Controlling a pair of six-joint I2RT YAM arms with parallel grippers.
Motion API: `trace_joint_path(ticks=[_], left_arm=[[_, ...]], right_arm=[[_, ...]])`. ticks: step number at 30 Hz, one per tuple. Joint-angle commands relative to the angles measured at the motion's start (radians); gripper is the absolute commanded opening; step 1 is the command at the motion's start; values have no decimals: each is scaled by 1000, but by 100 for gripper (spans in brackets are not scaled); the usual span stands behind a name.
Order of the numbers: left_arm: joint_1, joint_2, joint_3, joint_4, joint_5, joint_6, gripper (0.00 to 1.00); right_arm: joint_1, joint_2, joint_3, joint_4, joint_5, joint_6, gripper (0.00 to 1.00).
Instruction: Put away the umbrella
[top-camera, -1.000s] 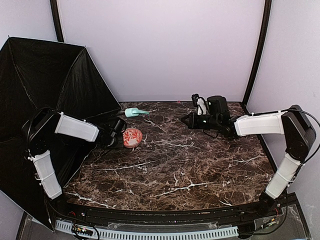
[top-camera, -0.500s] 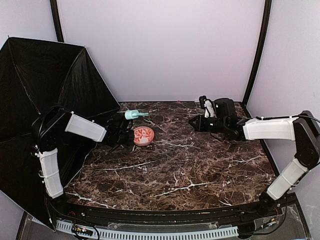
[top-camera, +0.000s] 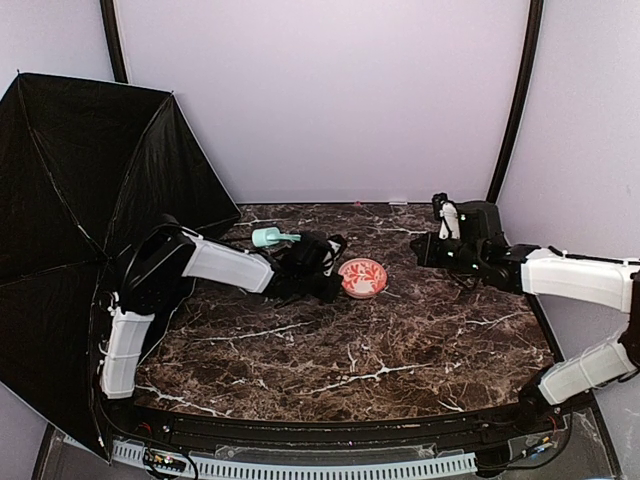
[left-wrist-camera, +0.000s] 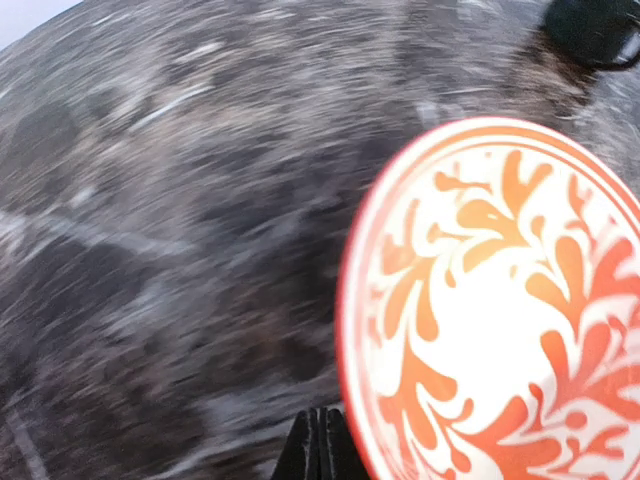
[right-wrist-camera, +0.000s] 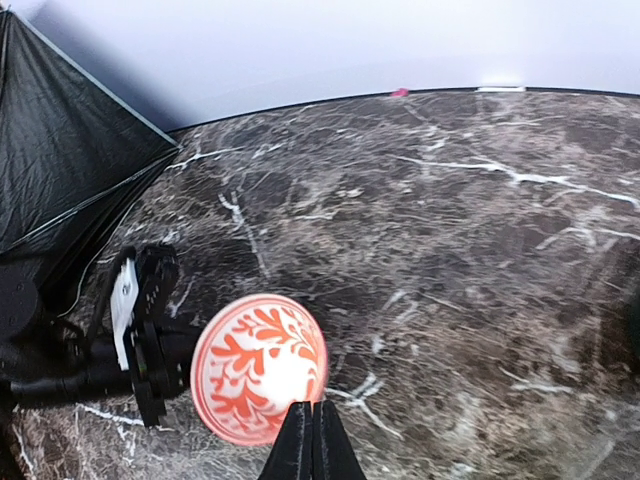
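Partly cropped at left, the umbrella (top-camera: 90, 200) lies open; left end effector (left-wrist-camera: 318, 447) and right end effector (right-wrist-camera: 311, 440) are closed.

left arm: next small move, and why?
Probably back the left gripper off the bowl and swing it toward the mint handle of the umbrella. The gripper is shut beside the bowl's rim, the bowl sits mid-table apart from the handle, and the umbrella stands open at the left.
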Motion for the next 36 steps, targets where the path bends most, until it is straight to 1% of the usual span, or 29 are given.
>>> trace_joint_path(ticks=[1,3,6,9,13,18,20,21,22,23,25,26,30,34,36], left_arm=[[-71,65,141,-44,73,82,0],[-94,88,196,-44,85,102,0],[-97,88,245,-53,109,111,0],[-94,57,231,-89,46,132,0],[-27,-34,64,-106,-34,101,0],[89,-136,-129,-134,-161,36,0],[117,-170,-193,-127,-196,36,0],[126,-186,-213,-127,-214,37,0],[132,-200,-227,-128,-231,40,0],[139,-209,-238,-132,-242,41,0],[151,-224,-254,-141,-251,35,0],[157,-232,-262,-144,-253,31,0],[172,-258,-288,-136,-257,37,0],[172,-265,-276,-148,-243,45,0],[172,-267,-276,-147,-242,49,0]], right_arm=[[-13,-71,-31,-87,103,5,1],[-13,-80,-30,-109,115,-2,1],[-14,-82,-21,-116,103,-2,1],[-7,-63,-1,-96,62,10,0],[66,17,45,-56,64,-1,0],[155,221,181,-22,82,8,0],[189,358,271,-42,159,10,0],[207,415,340,-91,227,14,0],[222,481,456,-159,302,16,0],[234,545,538,-223,362,15,0],[249,662,667,-337,469,30,0],[258,699,699,-353,511,29,0],[298,794,734,-312,625,-59,0],[299,907,835,-439,694,-76,0],[299,925,851,-486,739,-84,0]])
